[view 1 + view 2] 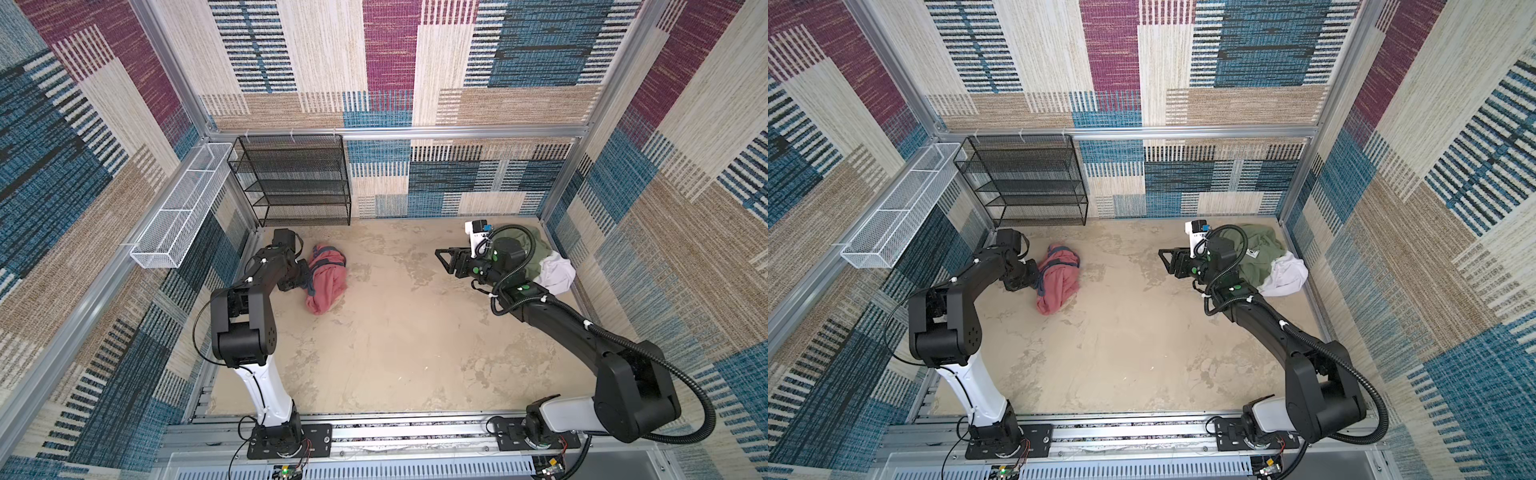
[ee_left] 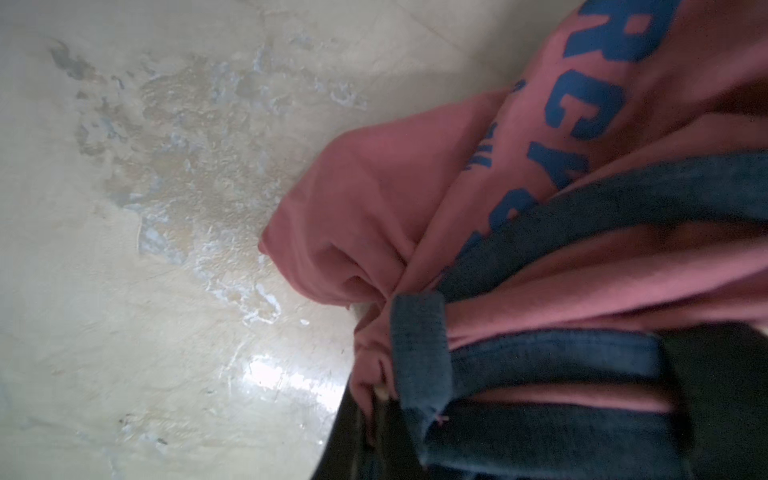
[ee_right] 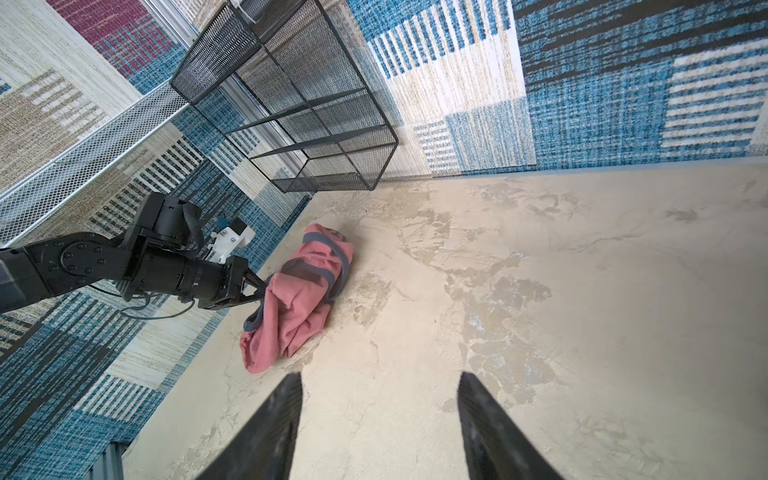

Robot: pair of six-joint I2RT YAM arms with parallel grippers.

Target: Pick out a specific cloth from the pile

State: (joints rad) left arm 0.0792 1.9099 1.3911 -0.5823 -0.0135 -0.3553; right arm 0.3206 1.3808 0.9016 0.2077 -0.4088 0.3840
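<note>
Nearest the lens in both top views runs the rail (image 1: 415,432) that carries both arms. From it the left arm (image 1: 243,324) reaches to the far left of the table (image 1: 395,340). The cloth (image 1: 326,278) lies there in a bunched heap, salmon-red with dark blue bands, a little in front of the black mesh rack (image 1: 297,178). The left pincer (image 3: 261,290) is closed tight on the cloth's left edge. The left wrist view shows red fabric and blue trim gathered right at the jaws, with blue lettering on the folds beyond (the letters are cut off, so no word can be read). The heap rests on the table.

The pile (image 1: 1266,266) is well apart from it, in the far right corner. It is made up of an olive garment (image 1: 1258,249) with a white garment (image 1: 1285,276) against its near side. The right arm (image 1: 552,320) partly covers the pile in both top views. The right pincer (image 1: 442,261) hangs above bare table just left of the pile and points toward the cloth. Its jaws stand partly apart with nothing between them. A white wire basket (image 1: 183,208) hangs on the left wall.
</note>
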